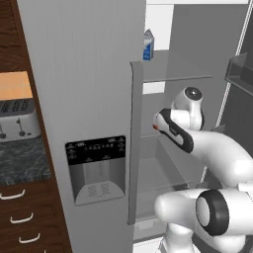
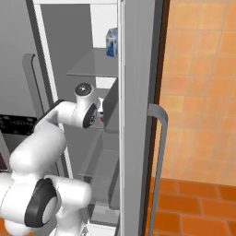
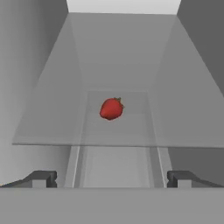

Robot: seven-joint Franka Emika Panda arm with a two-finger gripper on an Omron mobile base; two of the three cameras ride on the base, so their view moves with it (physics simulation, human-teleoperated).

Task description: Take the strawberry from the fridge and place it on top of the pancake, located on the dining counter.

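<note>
A red strawberry (image 3: 111, 108) is showing against the pale grey fridge (image 1: 84, 89) interior. A blue-and-white carton (image 1: 148, 44) is sitting above. The dispenser panel (image 1: 97, 149) is showing black; the wall tiles (image 2: 203, 87) are glowing orange.

Left of the tall steel appliance, a silver toaster (image 1: 19, 120) sits on a dark speckled countertop (image 1: 22, 160), over brown wood drawers with pale curved handles (image 1: 20, 217). A lighter orange panel (image 1: 15, 85) shows above the toaster. On the other side, orange tiles cover the wall (image 2: 203, 87), and the floor (image 2: 198, 207) is deeper orange tile.
</note>
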